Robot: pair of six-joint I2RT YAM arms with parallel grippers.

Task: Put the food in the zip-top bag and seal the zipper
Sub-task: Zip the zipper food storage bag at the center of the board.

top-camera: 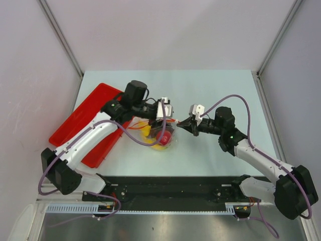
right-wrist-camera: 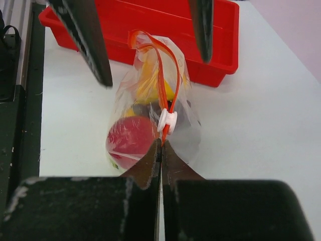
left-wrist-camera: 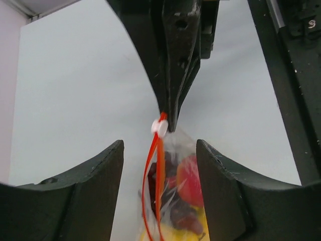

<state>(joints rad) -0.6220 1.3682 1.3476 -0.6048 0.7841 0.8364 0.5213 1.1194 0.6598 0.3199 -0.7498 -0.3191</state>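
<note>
The zip-top bag (right-wrist-camera: 134, 103) stands near the middle of the counter (right-wrist-camera: 261, 125), just off the red tray (right-wrist-camera: 220, 60) along the left edge. The right hand (right-wrist-camera: 161, 145) is clamped on the end of the zipper (right-wrist-camera: 161, 75) beside the white slider (right-wrist-camera: 167, 122), probably to anchor the strip. The left hand (left-wrist-camera: 159, 150) straddles the bag with its fingers apart, likely set to draw the slider. One bag, one slider, one tray; three fruits show: red fruit (right-wrist-camera: 131, 138), banana bunch (right-wrist-camera: 148, 83), dark fruit (left-wrist-camera: 183, 220).
</note>
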